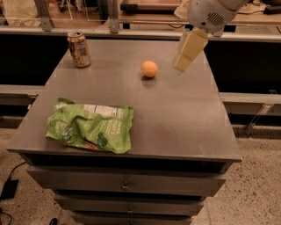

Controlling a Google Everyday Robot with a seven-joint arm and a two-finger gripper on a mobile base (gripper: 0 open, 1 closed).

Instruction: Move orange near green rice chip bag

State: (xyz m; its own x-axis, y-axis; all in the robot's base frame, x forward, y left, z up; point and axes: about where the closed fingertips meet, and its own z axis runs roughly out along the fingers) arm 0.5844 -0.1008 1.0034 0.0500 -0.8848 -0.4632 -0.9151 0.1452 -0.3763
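Seeing the gripper point(182, 61) over the back right part of the table point(184, 118), coming down at a slant from the white arm housing point(210, 13) at the top edge. Its cream-coloured end points down and to the left. From this angle it reads as one block, so we cannot tell whether the jaws are apart or together. Nothing visible is held in it.

The orange point(149, 69) sits on the tabletop just left of the gripper tip and slightly lower in view. We see a clear gap between them, no contact. The orange is outside the jaws, beside them and not under them.

The green rice chip bag point(92, 127) lies flat and crumpled at the front left of the table, label side up, near the front edge. It is well apart from the orange, with bare tabletop between them.

A brown-gold drink can point(79, 49) stands upright at the back left corner, apart from both. We see drawer fronts point(125, 184) below the tabletop.
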